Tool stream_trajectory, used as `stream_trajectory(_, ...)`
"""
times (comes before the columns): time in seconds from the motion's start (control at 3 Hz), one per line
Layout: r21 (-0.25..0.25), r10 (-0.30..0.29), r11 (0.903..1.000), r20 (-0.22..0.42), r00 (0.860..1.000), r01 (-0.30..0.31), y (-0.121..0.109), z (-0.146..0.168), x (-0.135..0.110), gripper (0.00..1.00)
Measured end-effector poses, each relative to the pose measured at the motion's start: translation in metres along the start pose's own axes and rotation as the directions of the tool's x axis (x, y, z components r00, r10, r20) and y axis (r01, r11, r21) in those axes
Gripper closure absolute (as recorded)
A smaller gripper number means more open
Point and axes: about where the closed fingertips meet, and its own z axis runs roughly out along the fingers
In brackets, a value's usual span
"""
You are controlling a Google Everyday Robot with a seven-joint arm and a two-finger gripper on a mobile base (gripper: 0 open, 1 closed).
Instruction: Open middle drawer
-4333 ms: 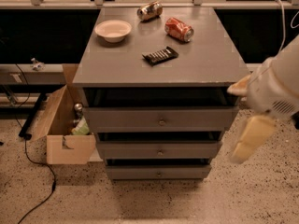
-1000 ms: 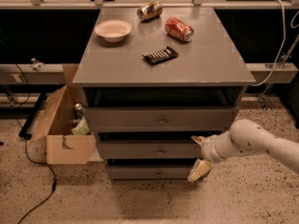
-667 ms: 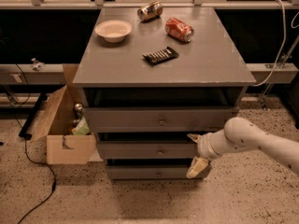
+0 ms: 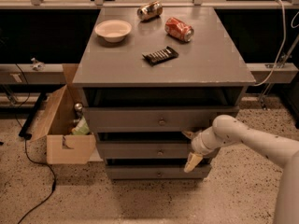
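Grey wooden middle drawer (image 4: 140,150), second of three under the grey table (image 4: 205,64), is closed, and its small round metal knob (image 4: 160,152) is untouched. The robot's cream-coloured claw (image 4: 189,148) is at the right end of this drawer front, beside the knob, with its two fingers spread apart and holding nothing. I judge this is the approach step. Next the claw must move left to the knob, close on it and pull straight out.
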Motion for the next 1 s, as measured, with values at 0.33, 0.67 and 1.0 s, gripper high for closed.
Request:
stream_trajectory(0.33, -0.015, 0.003, 0.9999, -0.012, 1.000, -0.003, -0.013, 0.017, 0.019, 0.02)
stream_trajectory(0.67, -0.015, 0.003, 0.9999, -0.012, 1.000, -0.003, -0.012, 0.017, 0.019, 0.26)
stream_trajectory(1.0, -0.022, 0.047, 0.9987, 0.003, 0.999, -0.047, -0.002, 0.010, 0.039, 0.48)
